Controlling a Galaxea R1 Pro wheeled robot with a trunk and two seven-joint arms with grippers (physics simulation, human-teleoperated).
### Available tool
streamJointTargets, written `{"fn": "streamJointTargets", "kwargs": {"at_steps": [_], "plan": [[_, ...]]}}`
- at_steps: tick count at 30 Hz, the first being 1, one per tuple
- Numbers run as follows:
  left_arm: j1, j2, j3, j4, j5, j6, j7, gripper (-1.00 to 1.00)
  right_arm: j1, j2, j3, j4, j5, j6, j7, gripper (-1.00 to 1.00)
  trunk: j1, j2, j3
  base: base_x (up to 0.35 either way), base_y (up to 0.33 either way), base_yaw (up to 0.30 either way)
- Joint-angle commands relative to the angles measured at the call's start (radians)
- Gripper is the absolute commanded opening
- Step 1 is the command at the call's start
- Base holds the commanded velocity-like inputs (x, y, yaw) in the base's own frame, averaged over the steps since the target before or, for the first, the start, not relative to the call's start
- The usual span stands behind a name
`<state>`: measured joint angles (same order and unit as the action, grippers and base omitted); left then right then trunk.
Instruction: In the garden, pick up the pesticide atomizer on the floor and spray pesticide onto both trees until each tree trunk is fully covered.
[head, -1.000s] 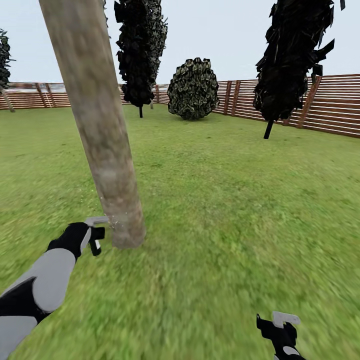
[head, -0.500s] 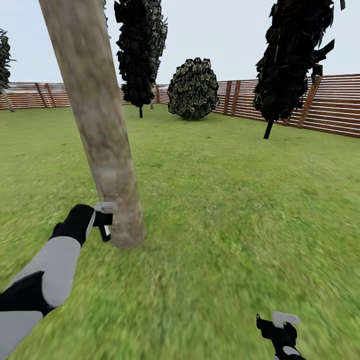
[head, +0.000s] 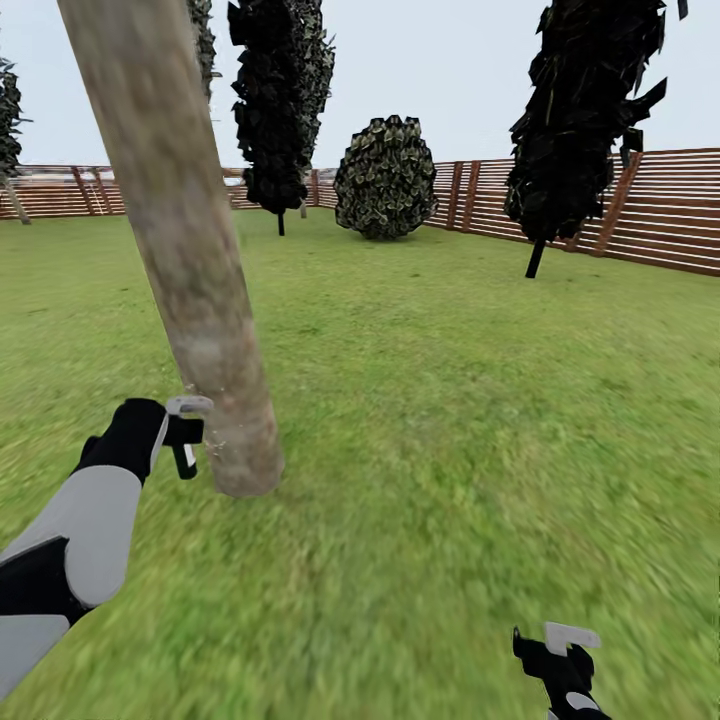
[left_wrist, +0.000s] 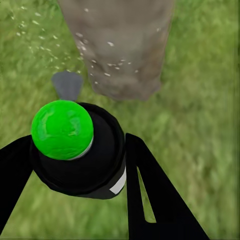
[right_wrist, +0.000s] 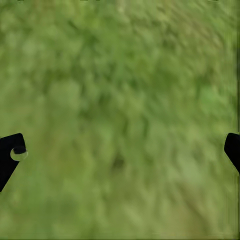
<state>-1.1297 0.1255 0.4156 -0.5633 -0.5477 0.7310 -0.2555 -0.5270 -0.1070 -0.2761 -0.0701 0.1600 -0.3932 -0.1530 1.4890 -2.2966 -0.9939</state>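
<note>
The left gripper (head: 186, 432) sits low beside the base of the tree trunk (head: 190, 270), its jaws clamped on the spray bottle (left_wrist: 80, 150) — black body, green cap. In the left wrist view the bottle is aimed at the foot of the trunk (left_wrist: 122, 45), and pale specks hang in the air between the two and dot the bark, so I judge that pesticide is being sprayed onto the lower trunk. Holding the bottle this near, at this height, makes sense for covering the widest part of the column where it meets the grass (head: 450, 400).

The right gripper (head: 556, 652) hangs idle low on the robot's right, well apart from the tree; its fingers stand wide apart over bare grass (nothing between them), probably just kept out of the way.

Much is hard to read. From the head camera the bottle is almost lost behind the left gripper — only a small dark-and-white shape shows. The trunk is cut off at the top, so its crown and upper bark cannot be checked, and its far side is hidden. How much bark is covered I cannot tell. A small grey shape juts out past the green cap; it is part of the spray bottle. The fence (head: 660, 210) and dark cone trees (head: 580, 120) stand well beyond.
</note>
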Motion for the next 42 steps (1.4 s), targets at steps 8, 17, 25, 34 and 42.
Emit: {"fn": "streamJointTargets", "kwargs": {"at_steps": [8,17,25,34,42], "plan": [[0.004,-0.001,0.005,0.009,-0.012,0.001,-0.002,-1.0,-0.001,0.0,-0.006,0.002,0.011,-0.003,-0.004,1.0,0.0,0.0,-0.001,0.198,-0.204,0.139],[0.066,-0.001,0.006,0.001,-0.011,-0.003,0.004,-1.0,-0.001,0.0,-0.006,0.001,0.011,-0.003,-0.004,1.0,0.0,0.0,-0.001,0.075,-0.248,0.002],[0.093,0.002,0.013,0.014,-0.011,-0.002,0.006,-1.0,-0.001,0.001,-0.006,0.002,0.01,-0.003,-0.004,1.0,0.0,0.0,-0.001,0.0,-0.276,0.118],[0.177,0.029,0.019,0.004,-0.004,-0.01,0.006,-1.0,-0.001,0.001,-0.006,0.002,0.012,-0.003,-0.004,1.0,0.0,0.0,-0.001,0.177,-0.223,0.096],[0.236,0.039,0.023,0.003,-0.001,-0.026,0.036,-1.0,-0.001,0.001,-0.006,0.003,0.011,-0.003,-0.004,1.0,0.0,0.0,-0.001,0.137,-0.101,0.09]]}}
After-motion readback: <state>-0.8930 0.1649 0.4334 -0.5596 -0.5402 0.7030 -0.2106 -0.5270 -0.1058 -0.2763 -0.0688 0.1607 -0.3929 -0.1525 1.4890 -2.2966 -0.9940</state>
